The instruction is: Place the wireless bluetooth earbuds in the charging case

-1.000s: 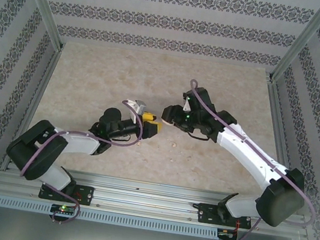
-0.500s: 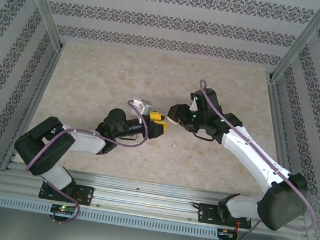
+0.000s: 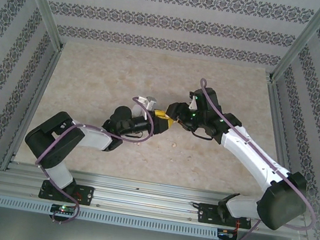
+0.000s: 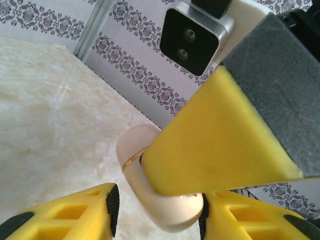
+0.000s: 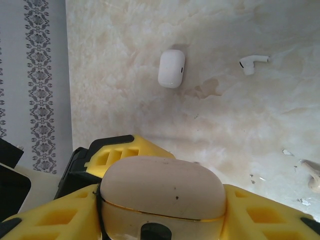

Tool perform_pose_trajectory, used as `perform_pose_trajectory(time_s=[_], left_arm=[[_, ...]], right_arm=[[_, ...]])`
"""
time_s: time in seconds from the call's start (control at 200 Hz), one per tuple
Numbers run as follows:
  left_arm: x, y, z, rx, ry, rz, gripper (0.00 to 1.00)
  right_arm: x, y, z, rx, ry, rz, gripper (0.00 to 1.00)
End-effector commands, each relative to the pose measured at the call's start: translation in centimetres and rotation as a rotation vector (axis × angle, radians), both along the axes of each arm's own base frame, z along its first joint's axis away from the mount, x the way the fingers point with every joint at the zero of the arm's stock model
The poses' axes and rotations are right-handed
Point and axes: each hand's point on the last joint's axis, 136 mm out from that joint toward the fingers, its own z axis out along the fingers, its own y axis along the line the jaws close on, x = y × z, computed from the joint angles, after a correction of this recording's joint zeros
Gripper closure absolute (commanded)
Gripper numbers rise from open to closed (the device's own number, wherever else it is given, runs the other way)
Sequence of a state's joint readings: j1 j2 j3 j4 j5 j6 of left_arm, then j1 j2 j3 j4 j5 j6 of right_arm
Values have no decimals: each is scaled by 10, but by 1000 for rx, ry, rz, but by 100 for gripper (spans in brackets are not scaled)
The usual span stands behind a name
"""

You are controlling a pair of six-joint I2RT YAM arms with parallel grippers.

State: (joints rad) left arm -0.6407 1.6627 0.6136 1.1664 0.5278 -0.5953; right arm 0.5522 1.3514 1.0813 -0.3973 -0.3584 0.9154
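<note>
Pinched a tan rounded piece with a dark hole (image 5: 160, 185) in the right jaws; straddled it with spread left jaws. Saw glossy white pebble-shaped case (image 5: 171, 68) and tiny white earbud (image 5: 252, 63) on table (image 5: 125, 125), beyond right jaws.

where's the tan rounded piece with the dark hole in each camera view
top external: tan piece, centre, barely visible between yellow fingers
left wrist: tan piece, bottom centre, between yellow fingers
right wrist: tan piece, bottom centre, between yellow fingers
shared landmark: the yellow fingers
</note>
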Motion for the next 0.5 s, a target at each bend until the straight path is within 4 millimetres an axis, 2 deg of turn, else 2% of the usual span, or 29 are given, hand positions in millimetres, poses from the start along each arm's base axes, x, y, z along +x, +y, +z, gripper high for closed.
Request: perform_pose_trajectory(time_s=[0.0, 0.155, 0.395, 0.495], left_arm=[[-1, -6, 24, -73, -45, -11, 54], [1, -7, 29, -86, -45, -8, 59], [0, -6, 32, -102, -39, -10, 78], [-1, -5, 33, -113, -37, -11, 80]], right_arm=[[-4, 6, 3, 34, -1, 16, 47], [-6, 6, 0, 38, 4, 13, 46], [-5, 8, 4, 59, -19, 13, 43], [-5, 8, 8, 74, -40, 9, 42]])
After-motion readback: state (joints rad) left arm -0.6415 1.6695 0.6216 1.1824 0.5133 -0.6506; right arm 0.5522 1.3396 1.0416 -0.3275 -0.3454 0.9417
